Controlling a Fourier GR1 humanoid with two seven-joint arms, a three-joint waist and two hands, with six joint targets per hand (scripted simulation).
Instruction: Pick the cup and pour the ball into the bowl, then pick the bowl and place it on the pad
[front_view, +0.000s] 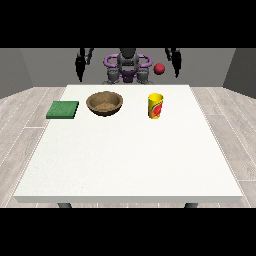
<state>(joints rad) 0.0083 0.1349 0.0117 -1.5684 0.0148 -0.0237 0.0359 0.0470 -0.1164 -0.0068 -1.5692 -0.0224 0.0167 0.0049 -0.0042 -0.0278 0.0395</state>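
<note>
From the front view, the yellow cup (155, 106) stands upright on the worktop (130, 160), its long axis vertical, with the wooden bowl (104, 104) well apart toward the view's left and the green pad (63, 109) beyond that. The red ball (159, 69) shows above the cup, up near the robot. Both arms are raised: the robot hand at the view's right (175, 62) is the nearer one, the cup lying below and forward of it; the robot hand at the view's left (80, 67) hangs farther off. Whether either hand's fingers are spread or curled, I cannot tell.

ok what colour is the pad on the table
Green, a flat square pad, seen in the front view.
</note>
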